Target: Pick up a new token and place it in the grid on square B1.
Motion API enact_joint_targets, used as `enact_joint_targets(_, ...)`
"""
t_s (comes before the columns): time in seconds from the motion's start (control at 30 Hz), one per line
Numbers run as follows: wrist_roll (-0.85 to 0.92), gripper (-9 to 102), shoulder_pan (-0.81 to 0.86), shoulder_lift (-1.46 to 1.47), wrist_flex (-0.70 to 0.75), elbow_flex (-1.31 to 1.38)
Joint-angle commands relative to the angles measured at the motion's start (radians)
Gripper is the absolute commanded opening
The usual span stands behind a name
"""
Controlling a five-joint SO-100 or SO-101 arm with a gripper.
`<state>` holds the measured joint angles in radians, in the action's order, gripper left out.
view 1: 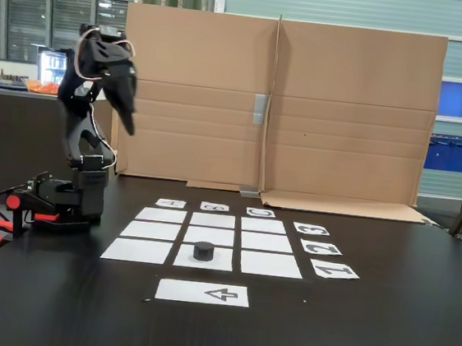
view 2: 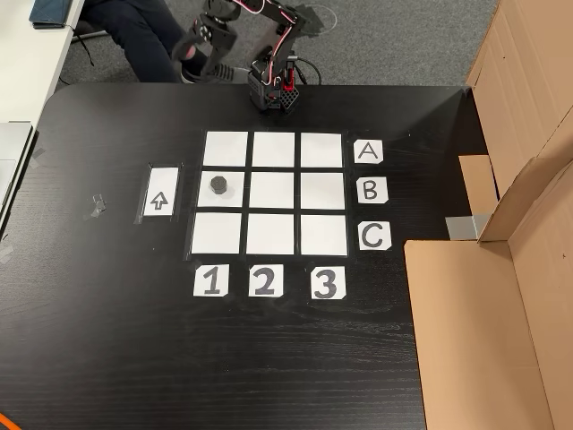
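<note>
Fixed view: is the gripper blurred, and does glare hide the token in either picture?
In the fixed view the gripper is smeared, its jaws unreadable; the token reads sharp on white paper. In the other view the gripper is blurred too; the token shows clearly, without glare.

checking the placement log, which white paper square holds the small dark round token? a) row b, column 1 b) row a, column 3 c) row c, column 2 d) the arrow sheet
a: in the other view the small dark round token sits on the white paper square level with the B card and above the 1 card.
</note>
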<state>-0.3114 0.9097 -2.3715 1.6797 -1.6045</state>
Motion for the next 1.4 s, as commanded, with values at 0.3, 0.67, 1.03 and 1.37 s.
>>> enact_joint_targets(0.3, 0.104, 33, 0.35, -0.278, -0.098, -0.262)
enact_joint_targets(0.67, 0.144, 33, 0.518, -0.488, -0.446, -0.753)
enact_joint_targets(1.03, 0.21, 33, 0.591, -0.701, -0.575, -1.111)
enact_joint_targets(1.37, 0.215, 28, 0.592, -0.811, -0.565, -1.31)
